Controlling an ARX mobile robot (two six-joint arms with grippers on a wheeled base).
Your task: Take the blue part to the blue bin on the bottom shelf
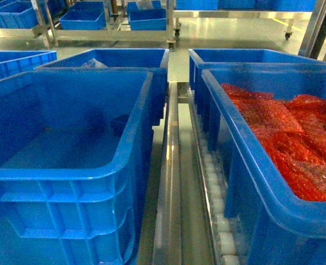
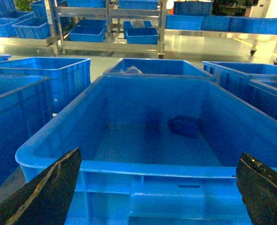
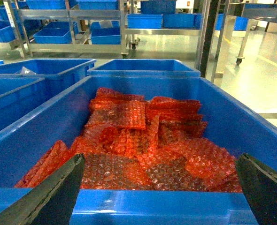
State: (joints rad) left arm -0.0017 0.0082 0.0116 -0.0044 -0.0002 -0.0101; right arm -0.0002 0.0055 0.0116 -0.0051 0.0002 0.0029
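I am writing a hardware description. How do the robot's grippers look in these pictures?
Only the fingertips show, in the wrist views. The left gripper has two black, wedge-shaped fingers with pale scuffs and worn edges. The right gripper has similar black fingers. No cables, markings or arm links are visible.

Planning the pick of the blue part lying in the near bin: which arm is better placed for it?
Left, probably. Its open pincer faces the blue bin holding the blue part. The right pincer faces the crate of red packets.
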